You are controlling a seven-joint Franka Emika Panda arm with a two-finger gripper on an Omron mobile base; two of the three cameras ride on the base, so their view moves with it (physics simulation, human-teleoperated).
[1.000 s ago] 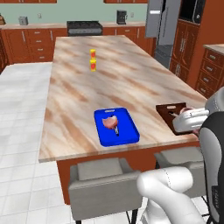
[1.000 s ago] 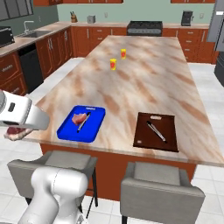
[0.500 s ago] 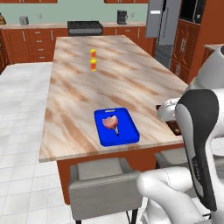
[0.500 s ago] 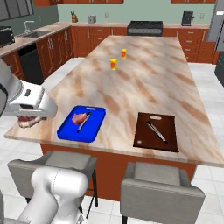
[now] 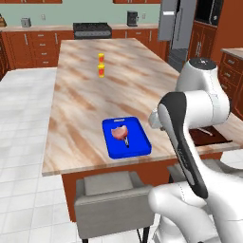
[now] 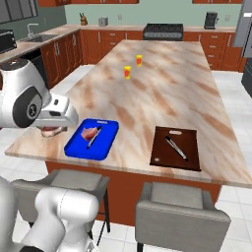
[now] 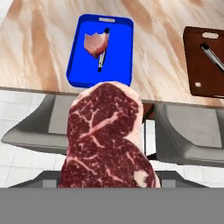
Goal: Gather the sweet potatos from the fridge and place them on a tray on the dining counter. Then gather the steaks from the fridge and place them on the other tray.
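Note:
My gripper (image 6: 53,127) is shut on a dark red marbled steak (image 7: 107,140), which hangs off the near edge of the dining counter (image 5: 85,95), above the stools. This steak (image 6: 49,132) is just left of the blue tray (image 6: 106,142) in the right base view. A second, smaller pink steak (image 7: 94,43) lies on the blue tray (image 7: 118,57) beside a thin utensil. To the right sits the dark brown tray (image 6: 165,147) with a grey utensil (image 6: 175,147). The fridge (image 5: 178,21) stands at the back. The sweet potatos are out of view.
Two small yellow-orange cups (image 5: 101,70) stand mid-counter, far from the trays. Grey stools (image 6: 179,216) are tucked under the counter's near edge. My arm (image 5: 182,133) covers part of the brown tray (image 5: 213,135) in the left base view.
The arm has swung with the steak from outside the counter's edge toward the blue tray. The trays and the cups have not moved.

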